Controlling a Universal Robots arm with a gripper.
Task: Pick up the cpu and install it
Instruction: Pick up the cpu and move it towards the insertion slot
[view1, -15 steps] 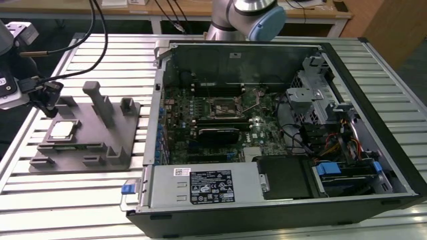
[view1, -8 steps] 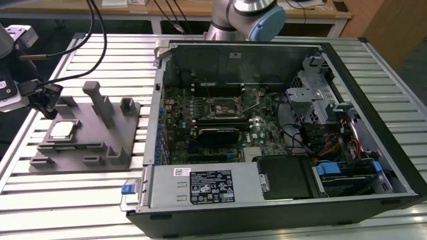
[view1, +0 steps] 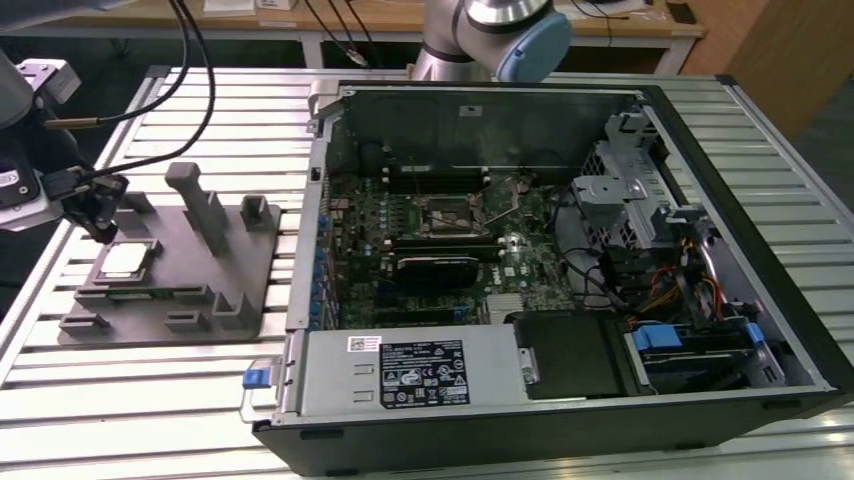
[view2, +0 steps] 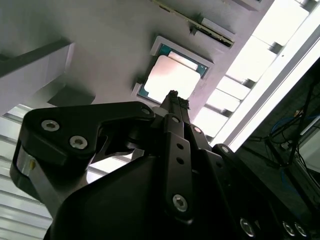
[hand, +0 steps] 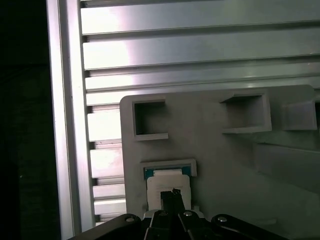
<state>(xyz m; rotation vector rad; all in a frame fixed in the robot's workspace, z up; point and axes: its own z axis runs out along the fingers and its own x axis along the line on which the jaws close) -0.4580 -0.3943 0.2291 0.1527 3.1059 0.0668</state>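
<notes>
While the slatted table (view1: 134, 400) spreads under everything, the open case (view1: 747, 250) takes the exterior view's right, with its socket (view1: 447, 212) at the board's middle. The grey fixture (view1: 200, 300) lies just beside the case, on the exterior view's left. Above it hangs the gripper (view1: 102, 232). In both wrist views its fingers (view2: 172, 117) (hand: 172, 198) meet at a narrow tip, holding nothing. The cpu (view1: 123, 262) (view2: 172, 75) (hand: 167, 177) lies flat in a framed recess of the fixture, under that tip; whether they touch, I cannot tell.

Slatted aluminium table (view1: 134, 400), wooden desk (view1: 641, 25) behind.
</notes>
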